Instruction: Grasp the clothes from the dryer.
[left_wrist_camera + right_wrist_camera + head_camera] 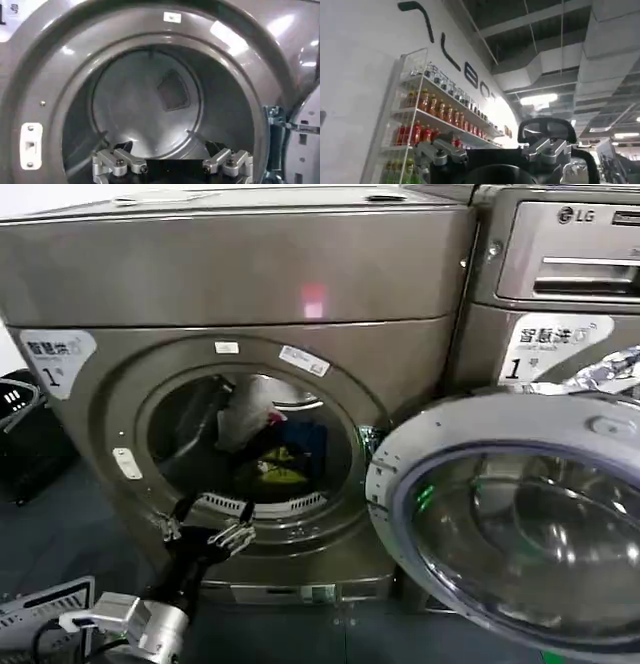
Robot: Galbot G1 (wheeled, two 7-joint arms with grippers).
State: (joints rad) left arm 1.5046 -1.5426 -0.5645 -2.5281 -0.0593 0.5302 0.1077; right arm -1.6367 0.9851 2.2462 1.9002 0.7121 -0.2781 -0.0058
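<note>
The dryer point(250, 274) stands on the left with its round porthole point(250, 446) facing the robot, and the LG machine point(560, 264) stands just beside it on the right, with the open door point(520, 514) swung out in front of that machine's lower part. The clothes point(270, 446) lie inside the drum behind the porthole, 1 garment low at the front and others above and behind it. The left hand point(205, 534) sits just below and before the porthole's lower rim, left of the door, and a dark basket point(20, 434) stands on the floor left of the dryer.
</note>
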